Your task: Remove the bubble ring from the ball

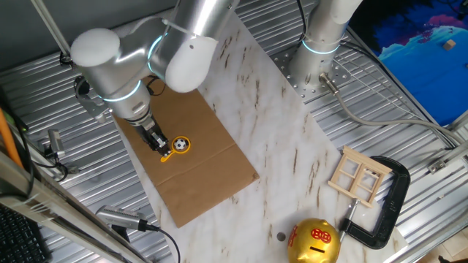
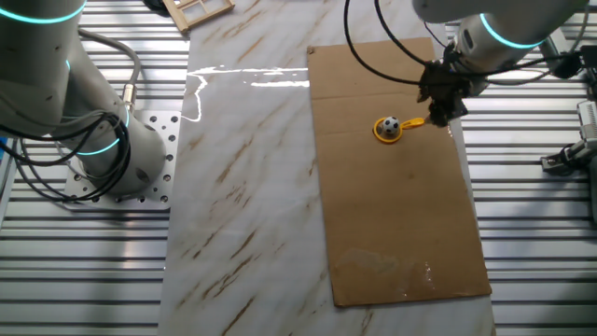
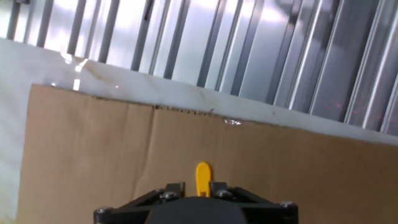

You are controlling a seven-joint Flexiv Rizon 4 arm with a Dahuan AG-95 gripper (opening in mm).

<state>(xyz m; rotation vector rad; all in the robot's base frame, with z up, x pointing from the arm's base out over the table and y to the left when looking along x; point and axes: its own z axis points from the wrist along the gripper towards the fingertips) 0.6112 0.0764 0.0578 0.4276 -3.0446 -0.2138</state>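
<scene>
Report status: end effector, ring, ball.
End effector at ring handle, fingers either side of it; closure unclear. Ring around ball, flat on cardboard. Nothing in the way.

Your bench setup: ribbed metal table w/ marble-look board on top.

You've got a ribbed aluminium table (image 1: pixel 409 102) under a white marble-patterned board (image 1: pixel 278 124), w/ a brown cardboard sheet (image 1: pixel 197 161) lying flat on it. At the board's near end you see a small wooden window frame (image 1: pixel 358 175), a black C-clamp (image 1: pixel 387 204) just beside it & a gold piggy bank (image 1: pixel 314 241). Blue fabric (image 1: pixel 417 51) sits in one corner. Overhead light glares off the board.
</scene>
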